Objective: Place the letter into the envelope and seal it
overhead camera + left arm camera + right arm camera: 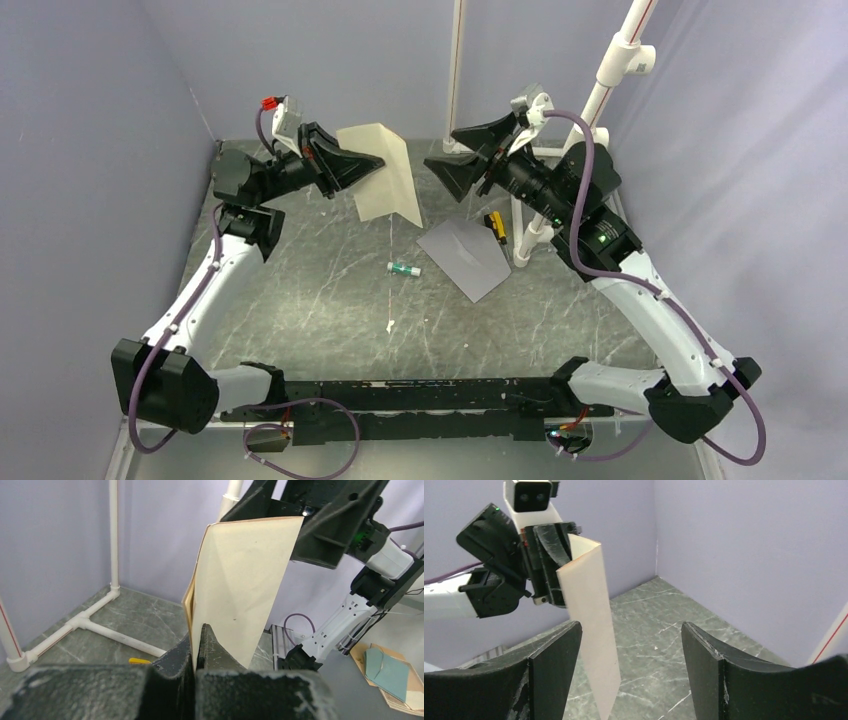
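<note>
Two fingers of my left gripper (200,636) are pressed together on one edge of the folded tan paper letter (385,180), pinching it so the sheet hangs in the air over the far left-centre of the dark grey marbled table (300,310). A crease runs down the letter and its lower corner points toward the table; whether that corner touches the surface I cannot tell. My right gripper (630,630) is spread wide with nothing between its fingers. It is raised just to the right of the letter, facing it, and is not touching it. The flat plain grey paper envelope (465,258) lies on the table right of centre, nearer than the right gripper and near the letter's lower corner but apart from it. A small tube with a green cap (404,268) lies just left of the envelope. A small yellow-and-black object (494,224) sits by the envelope's far right corner, at the foot of a white plastic pipe stand (603,85).
</note>
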Motion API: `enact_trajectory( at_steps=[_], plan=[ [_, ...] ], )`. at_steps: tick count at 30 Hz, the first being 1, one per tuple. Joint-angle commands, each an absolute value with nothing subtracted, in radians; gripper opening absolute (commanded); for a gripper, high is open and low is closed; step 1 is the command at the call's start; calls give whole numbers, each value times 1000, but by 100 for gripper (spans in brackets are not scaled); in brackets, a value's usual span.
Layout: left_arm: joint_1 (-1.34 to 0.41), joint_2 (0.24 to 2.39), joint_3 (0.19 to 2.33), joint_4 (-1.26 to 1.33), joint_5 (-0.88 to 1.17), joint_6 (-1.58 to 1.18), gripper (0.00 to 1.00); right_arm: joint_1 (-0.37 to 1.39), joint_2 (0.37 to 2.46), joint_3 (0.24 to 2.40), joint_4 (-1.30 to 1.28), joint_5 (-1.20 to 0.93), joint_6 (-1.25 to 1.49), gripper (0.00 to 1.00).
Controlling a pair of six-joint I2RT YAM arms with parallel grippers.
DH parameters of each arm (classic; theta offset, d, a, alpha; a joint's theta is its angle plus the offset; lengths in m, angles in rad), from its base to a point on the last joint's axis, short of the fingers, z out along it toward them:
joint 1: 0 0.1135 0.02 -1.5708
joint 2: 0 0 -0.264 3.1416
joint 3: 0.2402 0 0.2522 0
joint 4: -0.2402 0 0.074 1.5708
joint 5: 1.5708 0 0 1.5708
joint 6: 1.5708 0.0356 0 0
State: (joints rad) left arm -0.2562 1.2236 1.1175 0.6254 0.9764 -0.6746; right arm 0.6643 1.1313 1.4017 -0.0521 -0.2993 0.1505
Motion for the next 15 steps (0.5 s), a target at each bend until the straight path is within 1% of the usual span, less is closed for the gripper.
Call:
enact_trajectory(
  at_steps=[1, 4, 7, 9, 12, 15],
  plan=[
    [-264, 1252, 1152, 819, 1022, -766, 2, 646, 1186, 1453, -85, -356, 179, 75],
    [-273, 1292, 1165, 930, 1038, -823, 3, 635, 1240, 1485, -153, -489, 162, 71],
    [-280, 1327, 1170, 1016, 1040, -888, 2, 630, 1301, 1550, -224, -674, 133, 70],
    [-283, 1338, 1174, 1043, 1048, -911, 2, 631, 1340, 1592, -282, -759, 114, 71],
    [-288, 1337, 1187, 1020, 1061, -898, 2, 630, 1359, 1601, -301, -816, 111, 71],
    [-296, 1332, 1190, 1007, 1069, -893, 2, 630, 1362, 1593, -271, -833, 121, 68]
  ],
)
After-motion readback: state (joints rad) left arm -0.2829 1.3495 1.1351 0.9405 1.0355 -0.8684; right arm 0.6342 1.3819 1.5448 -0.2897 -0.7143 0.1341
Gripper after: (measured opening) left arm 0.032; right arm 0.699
